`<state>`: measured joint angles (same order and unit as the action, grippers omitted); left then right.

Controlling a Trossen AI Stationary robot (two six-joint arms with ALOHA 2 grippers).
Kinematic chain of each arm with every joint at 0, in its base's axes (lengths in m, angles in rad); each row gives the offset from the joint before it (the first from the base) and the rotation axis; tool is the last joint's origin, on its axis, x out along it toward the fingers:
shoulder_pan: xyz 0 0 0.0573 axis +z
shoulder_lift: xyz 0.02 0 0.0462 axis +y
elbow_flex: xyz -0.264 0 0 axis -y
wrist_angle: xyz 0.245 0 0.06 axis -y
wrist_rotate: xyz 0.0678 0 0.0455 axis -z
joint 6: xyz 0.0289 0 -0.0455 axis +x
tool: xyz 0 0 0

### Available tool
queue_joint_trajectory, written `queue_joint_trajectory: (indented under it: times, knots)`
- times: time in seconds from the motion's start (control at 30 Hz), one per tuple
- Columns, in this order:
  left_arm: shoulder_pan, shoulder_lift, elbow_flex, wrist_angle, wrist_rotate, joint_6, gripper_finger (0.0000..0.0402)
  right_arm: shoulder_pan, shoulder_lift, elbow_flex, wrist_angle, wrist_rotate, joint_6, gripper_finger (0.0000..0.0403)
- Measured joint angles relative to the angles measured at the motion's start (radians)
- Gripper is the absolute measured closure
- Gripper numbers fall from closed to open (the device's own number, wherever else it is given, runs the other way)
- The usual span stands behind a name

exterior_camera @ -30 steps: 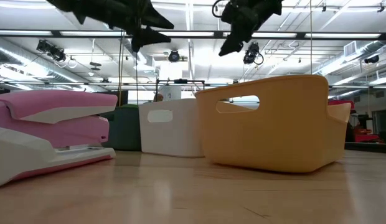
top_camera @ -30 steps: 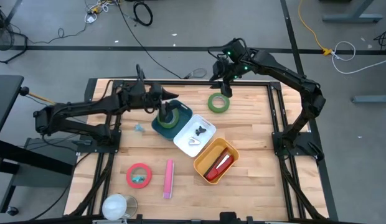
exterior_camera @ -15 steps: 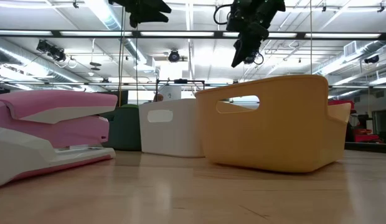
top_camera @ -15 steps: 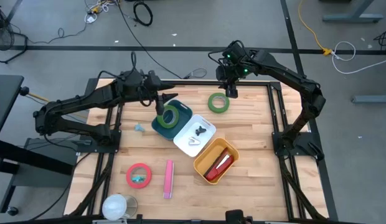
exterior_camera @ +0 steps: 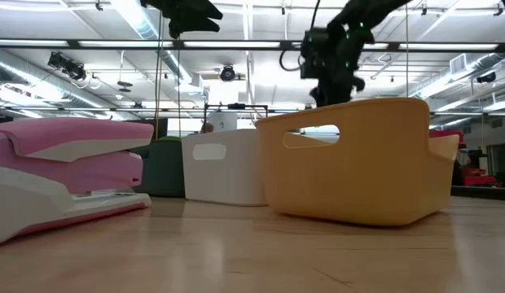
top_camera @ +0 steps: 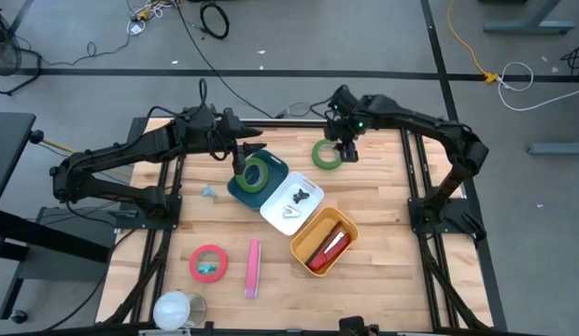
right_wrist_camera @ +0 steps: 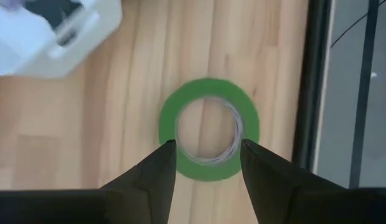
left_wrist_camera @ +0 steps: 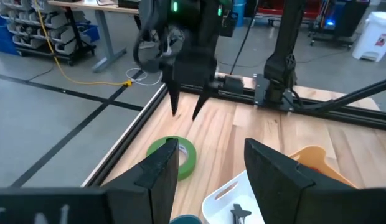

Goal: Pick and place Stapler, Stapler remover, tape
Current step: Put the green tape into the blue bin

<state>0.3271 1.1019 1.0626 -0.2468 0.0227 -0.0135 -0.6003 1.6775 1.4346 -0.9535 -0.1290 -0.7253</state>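
One green tape roll (top_camera: pixel 327 154) lies flat on the table's far side. My right gripper (top_camera: pixel 346 149) is open well above it, still moving. In the right wrist view the fingers (right_wrist_camera: pixel 163 168) stand on either side of the roll's (right_wrist_camera: pixel 208 130) rim, apart from it. A second green tape roll (top_camera: pixel 259 175) lies in the dark green bin (top_camera: pixel 235 189). My left gripper (top_camera: pixel 245 157) hangs open above that bin with nothing between its fingers. A pink stapler (top_camera: pixel 253 268) and a red tape roll (top_camera: pixel 208 263) lie on the near left of the table.
A white bin (top_camera: pixel 280 217) holds staple removers, and a yellow bin (top_camera: pixel 304 250) holds a red stapler. A small blue thing (top_camera: pixel 208 192) lies left of the green bin. A white roll (top_camera: pixel 177 310) sits at the near left edge. Black rails frame the table.
My right gripper has come down toward the green tape roll on the table and tipped further downward. My left gripper has risen from the dark green bin and then held still. The tape roll stays in the bin.
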Motion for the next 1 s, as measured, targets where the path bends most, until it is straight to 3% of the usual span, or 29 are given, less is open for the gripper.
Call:
queue_joint_trajectory:
  times: [0.47, 1.0]
  knots:
    - [0.000, 0.000, 0.000, 0.000, -0.003, 0.000, 0.0216, 0.048, 0.000, -0.315, 0.278, 0.069, -0.053, 0.0224]
    - [0.000, 0.000, 0.000, 0.000, -0.003, 0.000, 0.0216, 0.056, 0.004, -0.391, 0.423, 0.061, -0.045, 0.0224]
